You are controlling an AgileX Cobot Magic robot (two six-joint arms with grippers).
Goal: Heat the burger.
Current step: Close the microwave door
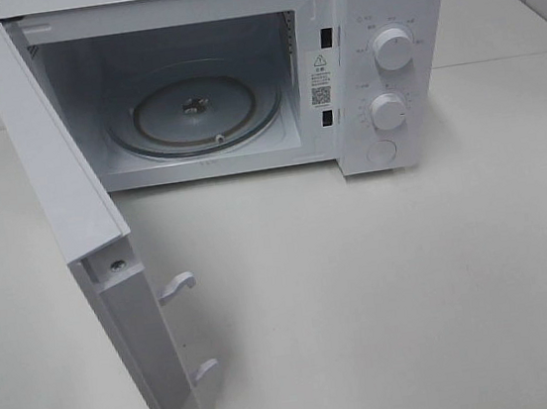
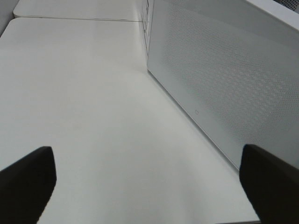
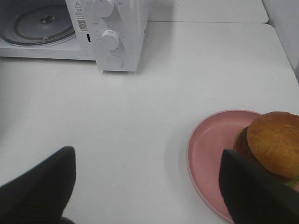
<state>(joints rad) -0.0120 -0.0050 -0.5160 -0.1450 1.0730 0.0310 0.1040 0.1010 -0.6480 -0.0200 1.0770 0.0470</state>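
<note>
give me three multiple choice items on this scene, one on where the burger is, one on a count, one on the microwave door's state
1. Where does the burger sit?
A. on the glass turntable
B. on the pink plate
C. on the bare table

2. How many round knobs does the microwave panel show?
A. two
B. four
C. none

3. What state is the microwave door in?
A. shut
B. taken off
C. swung open

Answers:
1 B, the right wrist view shows the burger resting on the plate.
2 A, one knob sits above the other.
3 C, the door stands wide and the empty turntable shows inside.
</note>
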